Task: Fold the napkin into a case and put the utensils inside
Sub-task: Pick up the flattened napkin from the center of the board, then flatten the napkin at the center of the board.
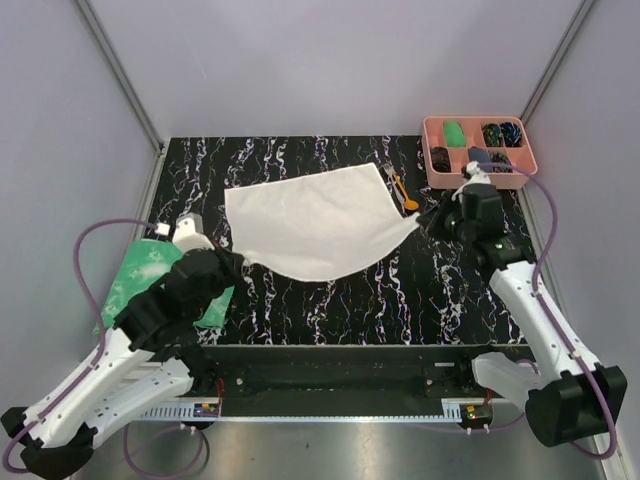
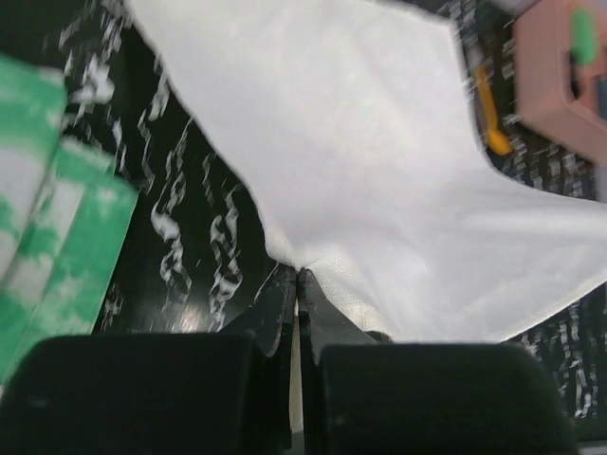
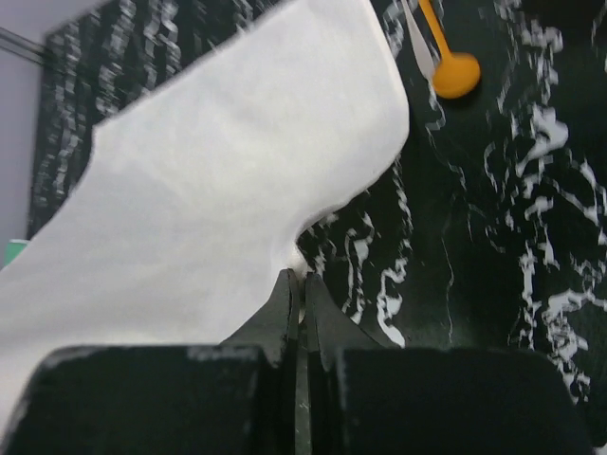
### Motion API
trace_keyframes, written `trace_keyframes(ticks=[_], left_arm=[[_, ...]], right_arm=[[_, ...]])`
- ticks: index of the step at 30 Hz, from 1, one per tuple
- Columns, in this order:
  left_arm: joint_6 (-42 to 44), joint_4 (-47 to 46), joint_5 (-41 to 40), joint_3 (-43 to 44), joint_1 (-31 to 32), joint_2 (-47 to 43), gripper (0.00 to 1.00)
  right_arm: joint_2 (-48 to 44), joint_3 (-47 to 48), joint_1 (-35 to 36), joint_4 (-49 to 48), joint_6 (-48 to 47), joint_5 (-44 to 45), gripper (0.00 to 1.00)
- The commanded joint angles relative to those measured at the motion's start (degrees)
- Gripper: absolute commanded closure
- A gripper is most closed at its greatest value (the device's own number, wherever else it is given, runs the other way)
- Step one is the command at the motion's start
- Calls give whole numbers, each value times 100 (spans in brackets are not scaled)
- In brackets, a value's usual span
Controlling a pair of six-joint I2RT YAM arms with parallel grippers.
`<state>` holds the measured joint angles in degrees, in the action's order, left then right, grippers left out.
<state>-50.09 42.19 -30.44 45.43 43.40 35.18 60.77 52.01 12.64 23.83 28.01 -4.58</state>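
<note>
On the black marbled table [image 1: 400, 300] the napkin [image 1: 315, 220] lies spread out. My left hand [image 1: 236, 262] and right hand [image 1: 424, 222] each pinch one corner — uneven pulling could slip the thin cloth free.

The napkin [image 1: 310, 220] is covering the middle of the surface [image 1: 400, 300], spanning between the left claw [image 1: 233, 262] and the right claw [image 1: 424, 222], each pinching one corner. The near strip of surface between the two arms is lying bare, giving open passage. A second bare strip is running along the far edge. The utensils [image 1: 400, 186] are lying just beside the napkin's far right corner, narrowing the gap toward the pink tray [image 1: 428, 150], which is occupying the far right corner. The green-and-white cloth [image 1: 140, 275] is taking up the left edge, partly beneath the left arm. Grey walls [image 1: 60, 150] are enclosing the surface on three sides.
</note>
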Motion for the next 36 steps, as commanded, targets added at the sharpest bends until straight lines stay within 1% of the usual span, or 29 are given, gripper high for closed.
trace_keyframes(ticks=[1, 2, 3, 4, 5, 6, 8, 9, 10, 11, 14, 17, 19, 22, 23, 25, 26, 28, 29, 30, 31, 32, 34, 35, 36], left_arm=[[1919, -1159, -148, 1087, -24, -187, 100], [2115, -1239, -60, 1308, -24, -161, 100], [2526, -1327, 246, 1528, -24, -100, 100], [2678, -1450, 423, 1974, -24, -55, 100], [2819, -1477, 590, 2205, -24, -29, 100], [3064, -1503, 983, 2607, -24, 32, 100], [3224, -1556, 1372, 2961, -24, 50, 100], [3320, -1600, 1739, 3198, -24, 7, 100], [3338, -1653, 1899, 3305, -24, -20, 100], [3356, -1679, 2232, 3401, -24, -37, 100], [3330, -1723, 2699, 3709, -24, -73, 100], [3198, -1828, 2963, 3745, -24, -99, 100], [3110, -1908, 2973, 3666, -24, -90, 100], [3031, -1908, 2509, 3447, -24, -38, 100], [2970, -1856, 2029, 3359, -24, 32, 100], [2891, -1549, 1491, 3341, -24, 164, 100], [2795, -1435, 1001, 3341, -24, 365, 100], [2785, -1057, 593, 3350, -24, 655, 100], [2593, -890, 130, 3402, -33, 1014, 100], [2539, -549, -57, 3446, -77, 1200, 100], [2504, -441, -137, 3481, -155, 1385, 100], [2460, -414, 36, 3429, -478, 1665, 100], [2329, -431, 343, 3271, -980, 1930, 100], [2163, -405, 902, 3140, -1644, 2245, 100], [2083, -431, 1117, 3043, -1937, 2404, 100]], right_arm=[[-592, 976, -16, -292, -498, -297, 100], [-776, 1265, 1, -283, -559, -333, 100], [-873, 1424, -8, -257, -629, -342, 100], [-961, 1591, -8, -222, -665, -403, 100], [-1136, 1898, -8, -195, -700, -456, 100], [-1242, 2040, -8, -143, -726, -491, 100], [-1540, 2399, -8, -99, -770, -631, 100], [-1655, 2506, -8, -29, -797, -675, 100], [-1761, 2603, -8, -11, -814, -728, 100], [-1997, 2769, -8, 7, -849, -755, 100], [-2411, 3051, -8, 7, -929, -825, 100], [-2640, 3262, -8, -10, -964, -817, 100], [-2632, 3359, -8, 33, -955, -615, 100], [-2449, 3325, -8, 86, -990, -369, 100], [-2360, 3307, -8, 147, -973, -299, 100], [-2071, 3202, -8, 183, -973, -88, 100], [-1974, 3141, -8, 174, -955, -35, 100], [-1641, 2948, -8, 157, -964, 193, 100], [-1526, 2877, -8, 122, -990, 281, 100], [-1420, 2789, -8, 60, -1034, 413, 100], [-1210, 2562, -8, -36, -1095, 431, 100], [-1086, 2482, -8, -167, -1131, 606, 100], [-692, 2245, -8, -326, -1210, 818, 100], [-550, 2183, -8, -492, -1262, 862, 100], [-418, 2095, -8, -633, -1298, 897, 100]])
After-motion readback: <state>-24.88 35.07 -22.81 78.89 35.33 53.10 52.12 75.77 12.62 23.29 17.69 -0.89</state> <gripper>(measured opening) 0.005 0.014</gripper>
